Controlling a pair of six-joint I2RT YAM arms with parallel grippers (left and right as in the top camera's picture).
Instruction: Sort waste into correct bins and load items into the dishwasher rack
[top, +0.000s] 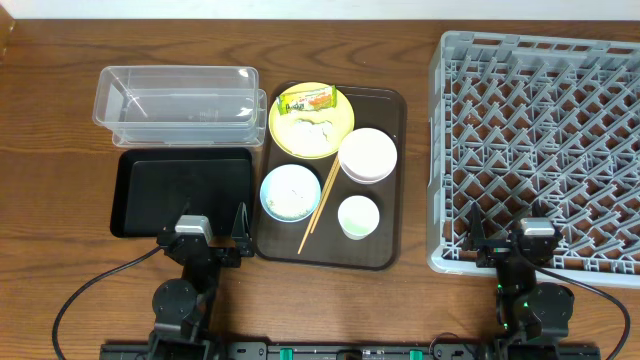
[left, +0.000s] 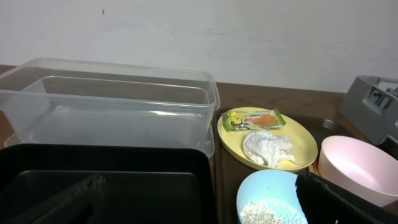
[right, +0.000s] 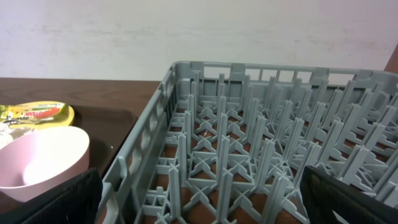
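1. The dishwasher rack (top: 540, 150) is seen unloaded, at the right.
2. The clear container (top: 175, 100) and black tray (top: 180, 190) are bare: sorting is judged unstarted.
3. The left gripper (top: 212, 225) and right gripper (top: 500, 232) are held spread, empty.
4. The wrapper (top: 305, 99), lying on the yellow plate (top: 345, 118), should be pinched first.

A: Non-task items on the bench?
B: Dark brown serving tray (top: 392, 215), rounded corners, mid-table. Wooden table (top: 50, 150), grain running left to right.
A: Anything else?
B: Crumpled white paper wad (left: 267, 148) toward the tray's far end. Plain white wall (left: 249, 37) beyond the far edge.
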